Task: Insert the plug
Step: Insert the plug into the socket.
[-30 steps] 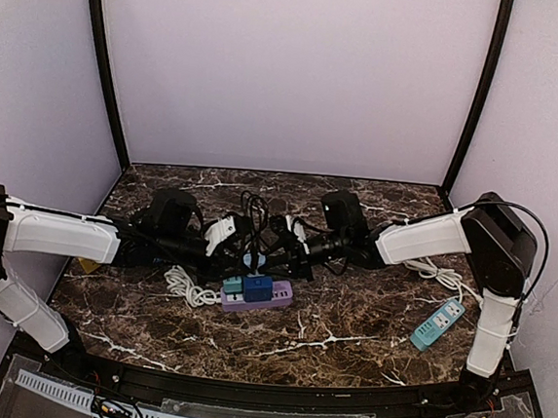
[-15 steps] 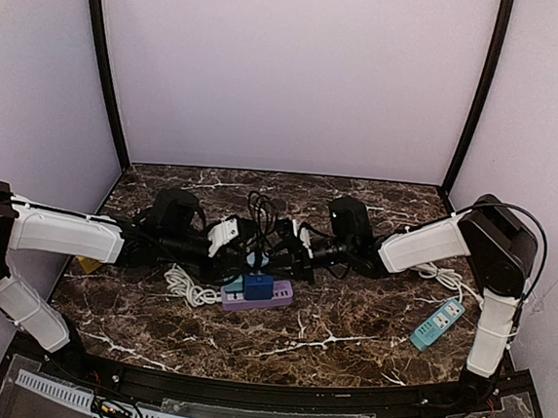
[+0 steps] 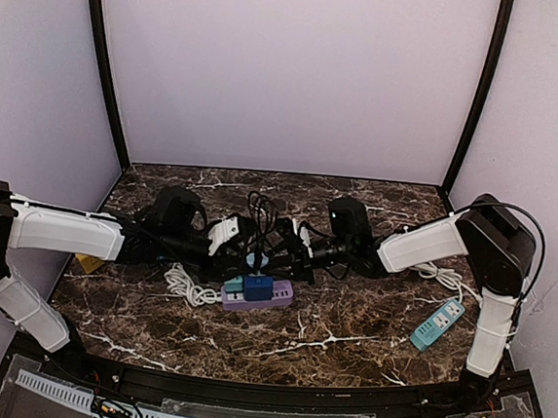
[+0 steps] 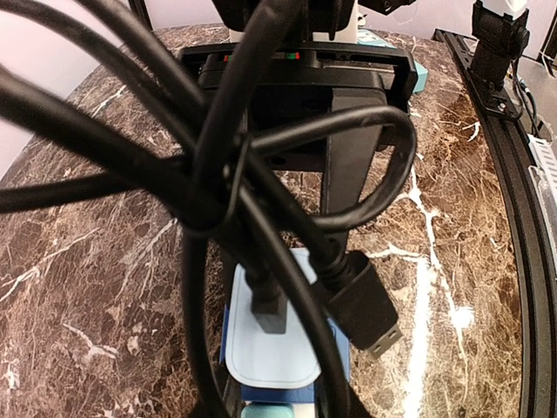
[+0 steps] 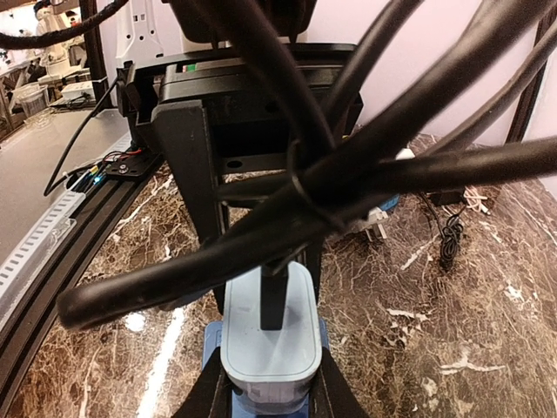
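- The left jaws and the right jaws are meeting tip to tip over the middle of the table (image 3: 347,323). A tangle of black cable (image 4: 218,174) is crowding the fingertips in both wrist views, but both pairs are pinching something.
- Between them, the black plug (image 5: 274,300) is pointing straight down and touching the pale top face of a separate block above the blue adapter (image 3: 258,286). Whether it is fully seated is not showing.
- The adapter is sitting upright on the purple power strip (image 3: 281,297), just below the two wrists.
- A second connector (image 4: 370,315), metal-tipped, is dangling loose beside the plug at the adapter's edge.
- Likely trouble: the stiff loops are probably tugging sideways on the plug, which could tip it off the socket. A hard push could be shifting the adapter on the strip, and the loose connector could be snagging on a finger.
- The plug is looking small, rectangular and matt black, with its cord rising into the knot.
- Farther out, a white cord (image 3: 182,284) is lying left of the strip, and a teal power strip (image 3: 437,324) is resting well apart at the right.
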{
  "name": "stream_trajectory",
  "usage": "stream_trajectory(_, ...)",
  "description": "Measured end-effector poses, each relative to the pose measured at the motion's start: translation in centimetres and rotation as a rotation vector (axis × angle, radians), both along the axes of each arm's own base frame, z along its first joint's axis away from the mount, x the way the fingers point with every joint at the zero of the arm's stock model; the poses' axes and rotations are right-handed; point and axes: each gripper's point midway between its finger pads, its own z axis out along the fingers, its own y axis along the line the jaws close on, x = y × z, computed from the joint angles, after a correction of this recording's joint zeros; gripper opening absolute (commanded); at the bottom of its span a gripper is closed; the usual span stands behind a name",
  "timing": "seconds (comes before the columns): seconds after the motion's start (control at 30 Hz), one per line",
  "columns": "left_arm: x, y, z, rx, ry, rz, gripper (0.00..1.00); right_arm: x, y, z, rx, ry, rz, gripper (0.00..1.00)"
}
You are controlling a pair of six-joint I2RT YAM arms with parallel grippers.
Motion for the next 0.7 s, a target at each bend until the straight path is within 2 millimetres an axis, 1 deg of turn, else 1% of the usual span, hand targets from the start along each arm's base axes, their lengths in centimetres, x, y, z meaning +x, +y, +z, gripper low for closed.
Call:
stream_trajectory(0.13,0.0,0.0,0.0,-0.006,-0.003,-0.001,0.01,-0.1,-0.1,-0.3,-0.006,-0.002,-0.021,0.0)
stream_trajectory(0.17,0.0,0.0,0.0,-0.008,-0.005,-0.001,0.03,-0.1,-0.1,-0.3,-0.006,-0.004,-0.023,0.0)
stream_trajectory(0.2,0.0,0.0,0.0,-0.01,-0.008,-0.002,0.11,-0.1,-0.1,-0.3,-0.004,-0.005,-0.025,0.0)
stream_trajectory(0.23,0.0,-0.1,0.0,-0.014,-0.011,-0.002,0.16,0.0,-0.1,-0.3,-0.003,-0.008,-0.027,0.0)
stream_trajectory(0.27,0.0,-0.1,0.1,-0.016,-0.014,-0.002,0.25,0.0,-0.1,-0.3,-0.002,-0.009,-0.028,0.0)
stream_trajectory(0.33,0.1,-0.1,0.1,-0.021,-0.02,-0.001,0.33,0.0,-0.1,-0.3,-0.002,-0.01,-0.029,0.0)
stream_trajectory(0.4,0.1,0.0,0.1,-0.026,-0.027,0.003,0.35,0.0,-0.1,-0.3,-0.003,-0.007,-0.03,0.0)
stream_trajectory(0.53,-0.5,-0.2,-0.8,-0.012,-0.017,-0.008,0.41,-0.7,0.6,-0.3,-0.008,-0.013,-0.031,0.0)
stream_trajectory(0.57,-0.6,-0.2,-1.0,-0.01,-0.013,-0.011,0.42,-0.9,0.7,-0.3,-0.009,-0.014,-0.03,0.0)
stream_trajectory(0.6,-0.8,-0.2,-1.0,-0.011,-0.011,-0.016,0.41,-1.0,0.8,-0.3,-0.01,-0.016,-0.031,0.0)
stream_trajectory(0.7,-0.9,-0.3,-1.0,-0.017,-0.005,-0.015,0.34,-1.1,0.8,-0.3,-0.009,-0.019,-0.032,0.0)
